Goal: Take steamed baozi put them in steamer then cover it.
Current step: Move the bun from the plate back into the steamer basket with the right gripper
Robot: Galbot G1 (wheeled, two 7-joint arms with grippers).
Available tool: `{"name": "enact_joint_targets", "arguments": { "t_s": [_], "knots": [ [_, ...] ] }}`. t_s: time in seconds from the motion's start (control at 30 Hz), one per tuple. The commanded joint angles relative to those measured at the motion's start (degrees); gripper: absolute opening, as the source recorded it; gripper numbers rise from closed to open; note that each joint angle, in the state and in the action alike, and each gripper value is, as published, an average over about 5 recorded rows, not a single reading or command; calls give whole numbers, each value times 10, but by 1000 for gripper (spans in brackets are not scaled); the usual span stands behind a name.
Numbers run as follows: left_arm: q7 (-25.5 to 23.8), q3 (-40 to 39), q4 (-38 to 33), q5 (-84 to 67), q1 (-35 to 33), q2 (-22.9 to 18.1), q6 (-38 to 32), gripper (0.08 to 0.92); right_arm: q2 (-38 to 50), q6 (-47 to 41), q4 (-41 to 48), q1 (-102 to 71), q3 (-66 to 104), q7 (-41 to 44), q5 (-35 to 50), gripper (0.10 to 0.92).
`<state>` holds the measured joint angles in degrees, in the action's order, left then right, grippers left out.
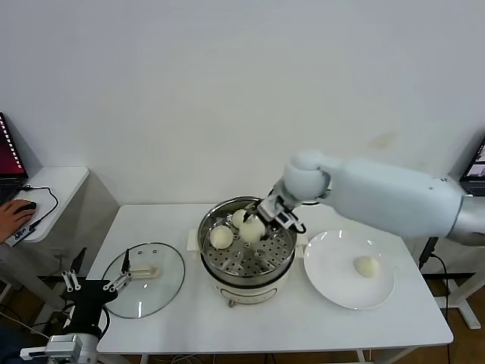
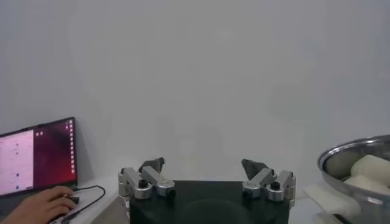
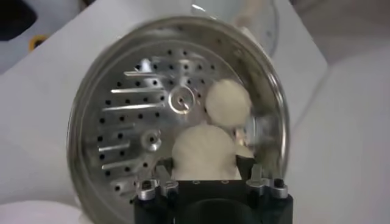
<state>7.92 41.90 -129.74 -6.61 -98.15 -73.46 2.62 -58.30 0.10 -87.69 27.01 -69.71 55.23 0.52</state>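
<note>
Currently mid-loading: my right claw (image 1: 256, 218) is over the steamer (image 1: 282, 262), pinching a baozi (image 1: 252, 229) just above the perforated tray, on the pot's far side. The right wrist view shows that bun (image 3: 204, 152) sitting between my fingers (image 3: 253, 173), so the claw is closed around it, not yet released. Two more buns are in the steamer: one (image 1: 221, 237) on the tray toward the lid side, and another (image 1: 239, 218) near the back wall, just beside the held one. One last baozi (image 1: 367, 266) is on the white plate (image 1: 333, 292), which sits on the surface right beside the steamer, opposite the lid. The cover (image 1: 144, 282) lies flat on the surface on the steamer's other side, well apart from the plate. My left claw (image 1: 95, 283) is parked high by the cover's near edge, fingers spread wide, holding nothing.

Judgement: this is bun three of four. Next move calls for lowering onto a free patch of tray without shoving the neighbours, then opening and lifting clear. After that, one more plate trip, then the cover goes on.
</note>
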Motion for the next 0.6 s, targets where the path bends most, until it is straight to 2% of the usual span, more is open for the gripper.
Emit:
{"name": "enact_joint_targets", "arguments": {
  "t_s": [0.03, 0.47, 0.6],
  "knots": [
    [0, 2, -2, 0, -1, -2, 0, 823, -43, 86, 3, -5, -35, -6, -62, 653],
    [0, 4, -5, 0, -3, -6, -2, 823, -52, 113, -6, -15, -37, -5, -89, 663],
    [0, 2, -5, 0, -3, -7, -2, 823, -46, 115, -9, -11, -39, 4, -90, 714]
  ]
}}
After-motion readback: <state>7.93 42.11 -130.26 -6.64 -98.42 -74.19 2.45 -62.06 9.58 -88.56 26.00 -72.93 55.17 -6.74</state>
